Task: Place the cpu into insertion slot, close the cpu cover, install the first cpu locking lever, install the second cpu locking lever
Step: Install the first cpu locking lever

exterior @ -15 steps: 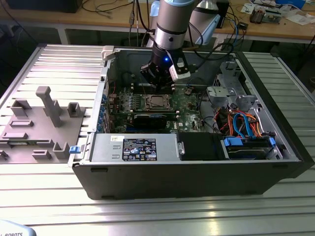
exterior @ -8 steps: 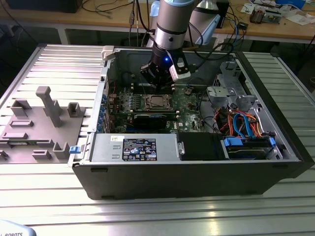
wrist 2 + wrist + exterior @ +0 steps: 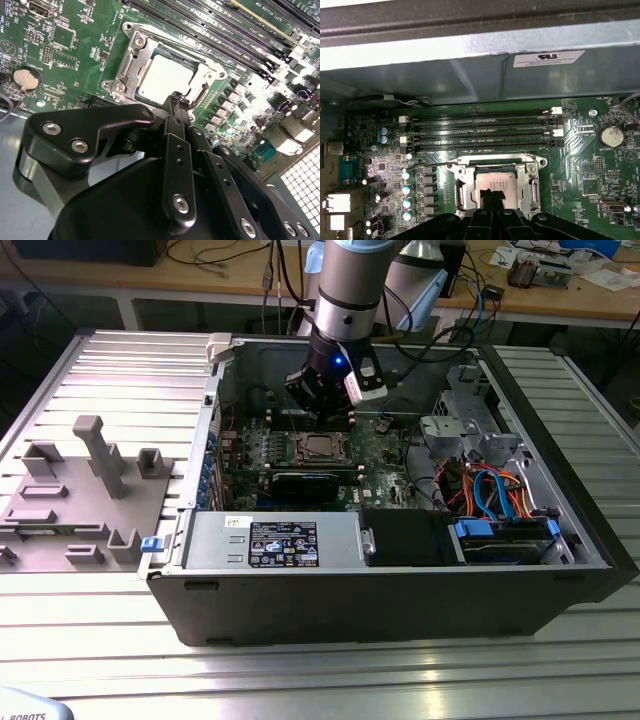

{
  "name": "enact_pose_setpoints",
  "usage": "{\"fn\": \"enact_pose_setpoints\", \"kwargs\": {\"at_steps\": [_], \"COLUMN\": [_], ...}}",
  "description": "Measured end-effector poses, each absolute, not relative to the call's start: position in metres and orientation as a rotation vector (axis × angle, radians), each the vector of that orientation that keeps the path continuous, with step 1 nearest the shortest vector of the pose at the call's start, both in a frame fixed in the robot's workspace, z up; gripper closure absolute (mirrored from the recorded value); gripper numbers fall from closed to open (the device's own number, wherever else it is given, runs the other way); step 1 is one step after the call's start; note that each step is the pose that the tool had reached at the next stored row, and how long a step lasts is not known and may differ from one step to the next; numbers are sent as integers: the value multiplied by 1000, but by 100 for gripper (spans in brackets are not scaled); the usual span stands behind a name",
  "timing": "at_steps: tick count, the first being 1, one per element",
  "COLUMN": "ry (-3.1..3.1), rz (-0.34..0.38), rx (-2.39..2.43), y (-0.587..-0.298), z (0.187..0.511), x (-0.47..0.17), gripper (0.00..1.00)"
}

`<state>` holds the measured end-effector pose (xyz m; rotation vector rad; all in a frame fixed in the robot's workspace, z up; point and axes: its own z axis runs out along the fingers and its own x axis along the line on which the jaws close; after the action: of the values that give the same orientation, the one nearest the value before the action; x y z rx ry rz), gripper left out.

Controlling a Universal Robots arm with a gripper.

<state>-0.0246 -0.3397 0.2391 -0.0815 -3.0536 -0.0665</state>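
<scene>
Black gripper (image 3: 179, 102) linkage looms nearest us in both wrist views, its fingers pressed together with nothing between them, tips poised at the edge of the insertion slot (image 3: 497, 187). We see the cpu (image 3: 165, 80) seated there, framed by the cpu cover (image 3: 131, 60) on the green motherboard (image 3: 385, 455).

The cpu (image 3: 165, 79), a flat square chip with a dull silver-grey top, lies level inside the insertion slot (image 3: 131, 60), a square socket with a silvery metal rim on the green board. The cpu cover (image 3: 532, 187), a thin silvery frame with a wide window, lies flat down around the chip. In the exterior view the socket (image 3: 318, 448) sits at about 10 o'clock from the case's middle.
</scene>
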Motion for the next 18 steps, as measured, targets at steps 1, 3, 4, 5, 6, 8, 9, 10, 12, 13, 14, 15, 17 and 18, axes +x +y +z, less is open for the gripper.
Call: {"fn": "enact_pose_setpoints", "kwargs": {"at_steps": [1, 3, 4, 5, 6, 8, 9, 10, 12, 13, 14, 15, 17, 18], "ry": [-3054, -3054, -3054, -3054, -3054, -3054, -3054, -3054, -3054, -3054, -3054, -3056, -3081, -3103], "rz": [-66, -66, -66, -66, -66, -65, -65, -65, -65, -65, -65, -65, -63, -62], "rx": [-80, -76, -75, -71, -66, -57, -52, -46, -45, -45, -45, -44, -44, -44], "y": [-340, -340, -340, -340, -340, -340, -340, -340, -340, -340, -340, -340, -340, -340], "z": [239, 239, 239, 239, 239, 239, 239, 239, 239, 239, 239, 239, 239, 239], "x": [-25, -25, -25, -25, -25, -25, -25, -25, -25, -25, -25, -25, -25, -25], "gripper": [89, 89, 89, 89, 89, 89, 89, 89, 89, 89, 89, 89, 89, 89]}}
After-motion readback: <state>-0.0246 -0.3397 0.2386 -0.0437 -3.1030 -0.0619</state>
